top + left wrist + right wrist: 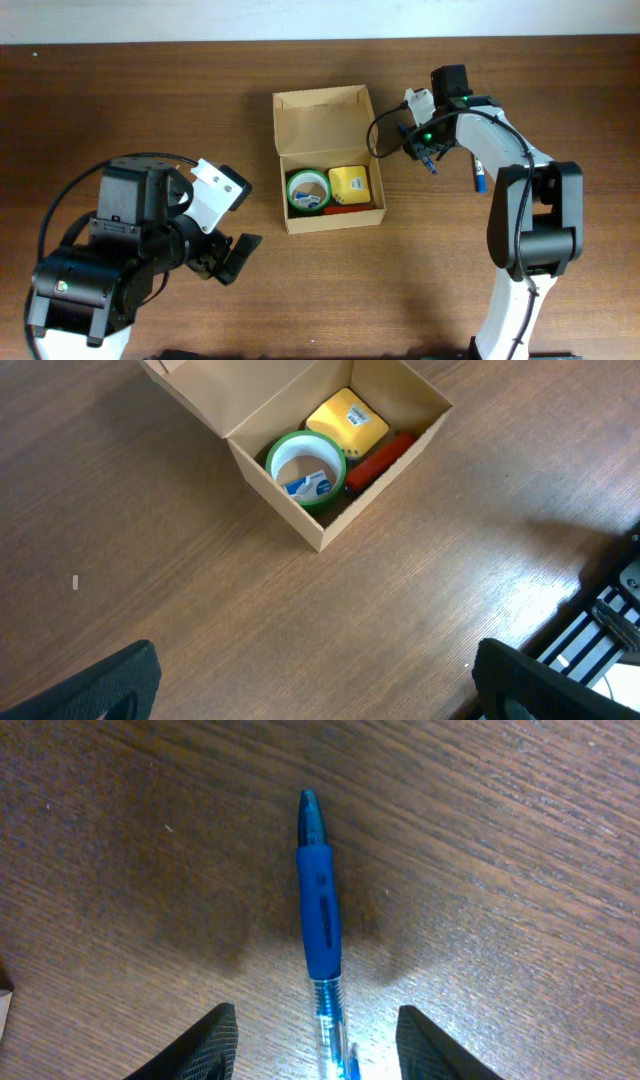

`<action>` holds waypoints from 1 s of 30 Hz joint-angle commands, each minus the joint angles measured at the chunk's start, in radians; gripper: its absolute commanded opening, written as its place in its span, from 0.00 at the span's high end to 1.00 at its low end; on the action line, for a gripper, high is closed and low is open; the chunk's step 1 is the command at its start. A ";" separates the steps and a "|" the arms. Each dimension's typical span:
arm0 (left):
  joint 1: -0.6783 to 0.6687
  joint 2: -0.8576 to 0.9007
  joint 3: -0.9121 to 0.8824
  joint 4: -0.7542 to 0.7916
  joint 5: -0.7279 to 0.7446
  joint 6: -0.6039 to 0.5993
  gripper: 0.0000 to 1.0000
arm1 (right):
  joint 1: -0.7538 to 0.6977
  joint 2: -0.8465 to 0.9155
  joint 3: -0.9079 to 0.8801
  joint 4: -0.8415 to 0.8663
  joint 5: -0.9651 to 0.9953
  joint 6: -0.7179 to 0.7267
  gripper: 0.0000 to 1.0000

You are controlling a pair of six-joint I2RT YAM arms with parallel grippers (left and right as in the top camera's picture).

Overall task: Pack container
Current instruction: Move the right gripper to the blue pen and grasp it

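The dark wood desk [120,90] has a blue-capped marker near the right claw [315,1020], which stands half open astride a blue pen [318,910], seemingly not yet pinching it. Centre the pen, then close squarely. The open container [330,222] sits at its nine o'clock. The left claw [315,685] gapes wide and empty.

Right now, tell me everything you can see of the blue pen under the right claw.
The blue pen has an opaque blue rubbery grip, a translucent blue cone tip and a clear barrel running out of frame. It seems to lie on the wooden table, between the fingers of the open right claw, a gap each side.
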 commanded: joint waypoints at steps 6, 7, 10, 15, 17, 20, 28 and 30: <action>0.005 0.000 0.014 0.000 0.003 0.019 0.01 | -0.005 0.016 -0.066 0.054 -0.013 -0.008 0.48; 0.004 0.000 0.014 0.000 0.003 0.019 0.00 | -0.005 0.016 -0.071 0.055 -0.013 -0.008 0.48; 0.005 0.000 0.014 0.000 0.003 0.019 0.00 | -0.005 0.016 -0.077 0.057 -0.013 -0.008 0.49; 0.005 0.000 0.014 0.000 0.003 0.019 0.00 | -0.005 0.016 -0.077 0.059 -0.012 -0.008 0.61; 0.005 0.000 0.014 0.000 0.003 0.019 0.00 | -0.005 0.016 -0.077 0.059 -0.012 -0.008 0.67; 0.005 0.000 0.014 0.000 0.003 0.019 0.00 | -0.005 0.016 -0.077 0.059 -0.009 -0.008 0.75; 0.005 0.000 0.014 0.000 0.003 0.019 0.01 | -0.005 0.015 -0.077 0.047 0.010 0.007 0.95; 0.005 0.000 0.014 0.000 0.003 0.019 0.01 | -0.005 0.015 -0.076 0.044 0.009 0.045 0.96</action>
